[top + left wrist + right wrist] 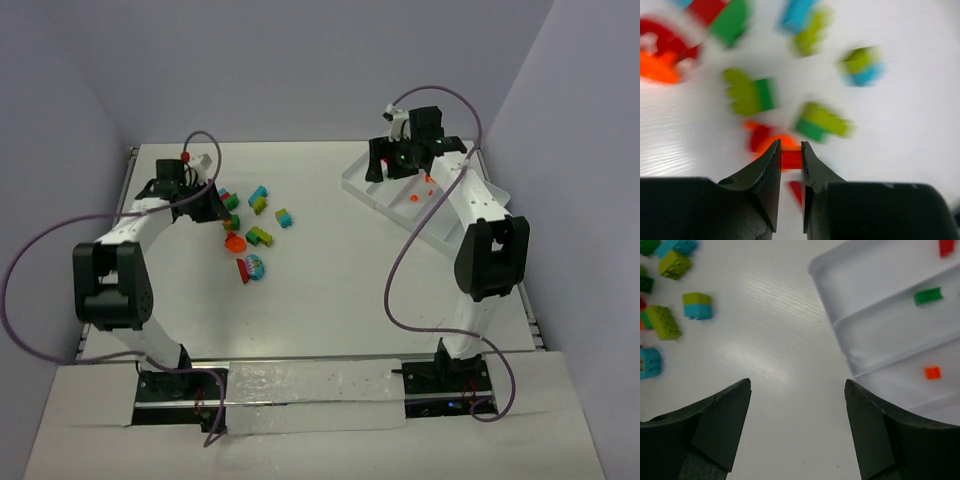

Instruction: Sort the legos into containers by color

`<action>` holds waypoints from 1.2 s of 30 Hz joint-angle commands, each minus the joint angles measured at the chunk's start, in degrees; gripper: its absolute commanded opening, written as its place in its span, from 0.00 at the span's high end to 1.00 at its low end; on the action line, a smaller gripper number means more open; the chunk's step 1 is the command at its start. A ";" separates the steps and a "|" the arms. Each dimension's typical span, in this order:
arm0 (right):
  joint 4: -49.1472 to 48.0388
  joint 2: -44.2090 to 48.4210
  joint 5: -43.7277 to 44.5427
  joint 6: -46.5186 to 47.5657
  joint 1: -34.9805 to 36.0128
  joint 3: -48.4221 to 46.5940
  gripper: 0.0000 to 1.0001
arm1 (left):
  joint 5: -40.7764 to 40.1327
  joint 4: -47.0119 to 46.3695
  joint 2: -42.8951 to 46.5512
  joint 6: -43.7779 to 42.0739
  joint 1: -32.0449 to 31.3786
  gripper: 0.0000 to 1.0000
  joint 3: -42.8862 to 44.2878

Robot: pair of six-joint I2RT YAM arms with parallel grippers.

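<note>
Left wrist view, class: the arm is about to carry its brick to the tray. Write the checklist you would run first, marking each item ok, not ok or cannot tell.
1. Left gripper shut on the held red brick: ok.
2. Grip centred on that brick: cannot tell, the left wrist view is blurred.
3. Right gripper open and empty: ok.
4. White tray sorted so far, with the red piece, green brick and orange brick in separate compartments: ok.
5. Way to the tray free: probably not ok, since the right gripper hangs beside its corner.
</note>
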State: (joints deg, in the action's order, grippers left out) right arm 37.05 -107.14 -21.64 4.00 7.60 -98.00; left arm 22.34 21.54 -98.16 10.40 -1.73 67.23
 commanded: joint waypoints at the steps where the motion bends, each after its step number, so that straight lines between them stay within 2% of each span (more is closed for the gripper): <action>1: -4.85 8.41 -4.31 3.28 6.16 0.73 0.18 | 25.96 -7.91 12.83 12.61 0.59 1.00 -0.80; 4: -5.34 10.18 -6.48 3.82 10.47 -0.20 0.21 | 35.77 -17.12 15.17 25.35 0.41 1.00 -3.19; 7: -6.18 11.32 -8.74 3.48 13.89 -0.78 0.24 | 41.58 -28.74 15.19 37.24 0.41 1.00 -6.28; 8: -6.67 11.65 -9.16 3.47 15.89 -0.79 0.25 | 42.50 -32.36 15.11 44.14 0.41 1.00 -8.60; 10: -8.22 12.95 -9.06 3.40 18.01 -0.44 0.30 | 44.01 -44.30 14.84 52.08 0.41 1.00 -11.49; 11: -8.31 13.01 -8.80 3.23 19.07 -0.28 0.30 | 44.24 -44.83 14.76 55.44 0.41 1.00 -12.68; 12: -9.66 13.61 -8.32 2.83 20.03 0.19 0.34 | 44.43 -50.64 14.67 60.99 0.33 1.00 -13.88; 15: -11.39 13.37 -5.96 0.74 24.28 -0.10 0.37 | 43.80 -60.93 14.70 70.18 0.26 1.00 -17.67; 20: -9.79 9.03 -2.96 -4.27 29.41 -3.98 0.35 | 41.67 -60.62 16.22 73.91 0.13 1.00 -19.70; 24: -10.57 7.99 -3.84 -6.86 31.83 -3.45 0.30 | 40.58 -55.79 16.95 74.43 -0.03 1.00 -19.85; 29: -10.71 6.70 -3.26 -5.99 35.39 -4.40 0.30 | 40.36 -60.10 16.98 79.28 -0.03 1.00 -22.54; 36: -9.64 3.55 -2.99 -6.95 36.20 -8.31 0.30 | 39.85 -62.34 17.03 82.13 -1.00 1.00 -23.70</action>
State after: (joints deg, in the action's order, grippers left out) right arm 28.74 -102.50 -25.45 -2.00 43.48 -101.86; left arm 63.01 -35.97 -82.59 89.76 -1.91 43.71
